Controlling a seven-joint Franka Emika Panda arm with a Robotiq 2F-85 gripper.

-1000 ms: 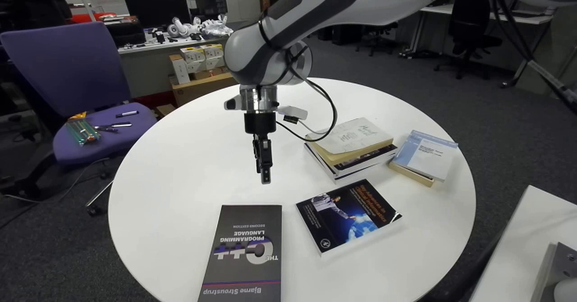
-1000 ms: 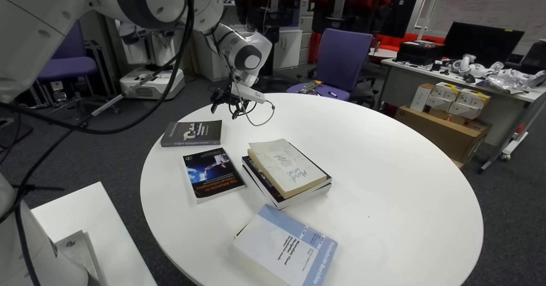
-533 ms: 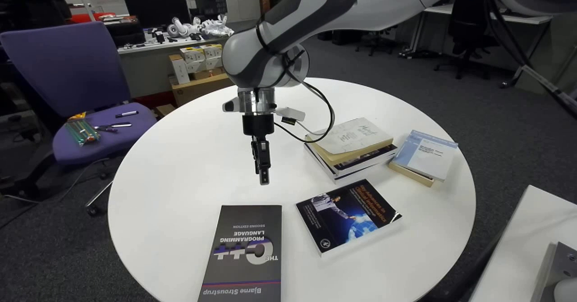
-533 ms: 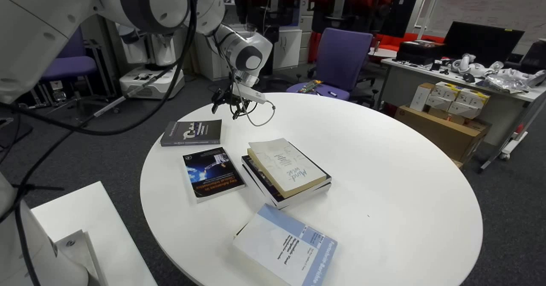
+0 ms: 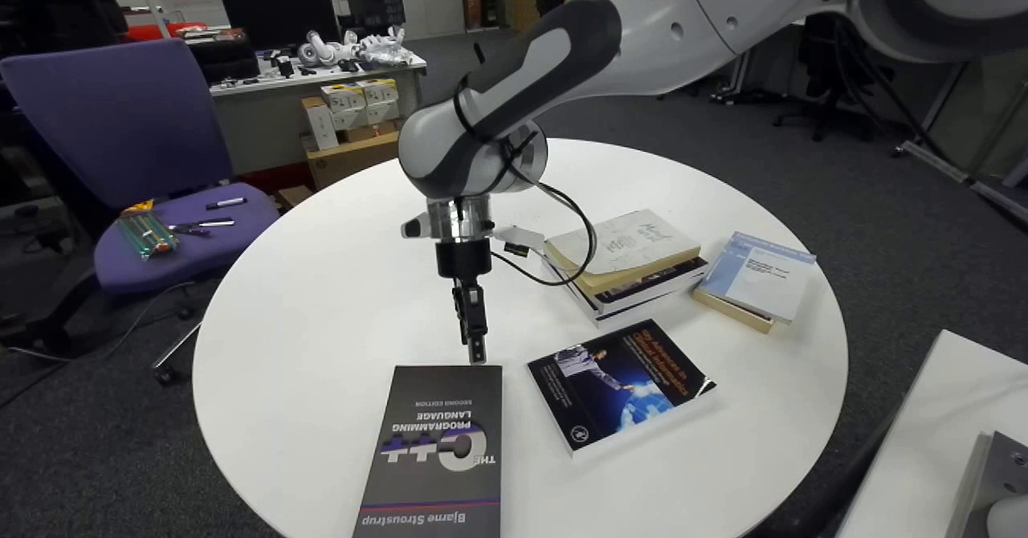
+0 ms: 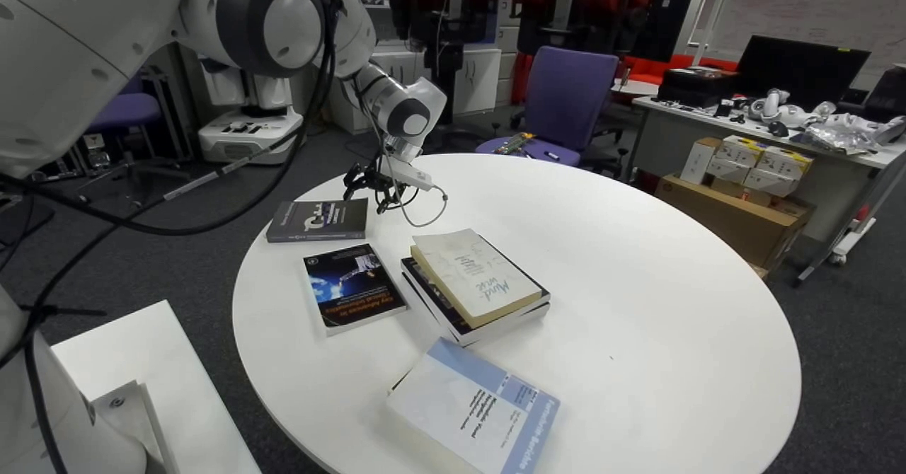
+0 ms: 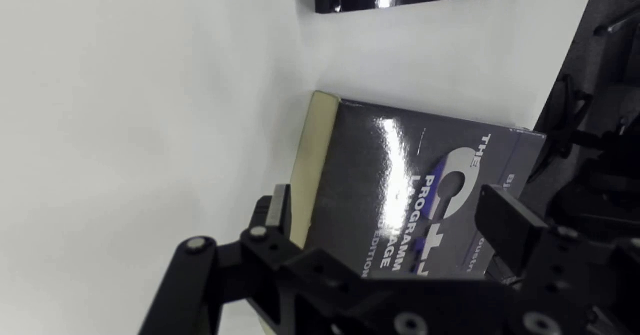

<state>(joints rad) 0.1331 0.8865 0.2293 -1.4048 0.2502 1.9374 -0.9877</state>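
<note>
A thick grey book (image 5: 438, 450) with a glossy cover and, in the wrist view, cream page edges is laid flat at 7 o'clock on a smooth, round white table (image 5: 297, 337) in an exterior view. By the book's 1 o'clock edge a black gripper (image 7: 390, 210) is held, jaws spread wide, nothing gripped; whether the book is touched cannot be told. The cover is printed "The C++ Programming Language, Second Edition, Bjarne Stroustrup". At 4 o'clock, a black-and-blue book (image 5: 622, 385) is titled "Key Advances in Clinical Informatics". At 2 o'clock, "Mind wise" is written atop a book stack (image 5: 634, 241) partly hidden by a looped cable (image 5: 594, 241). A blue-and-white book (image 5: 755, 277) is placed at 3 o'clock.
</note>
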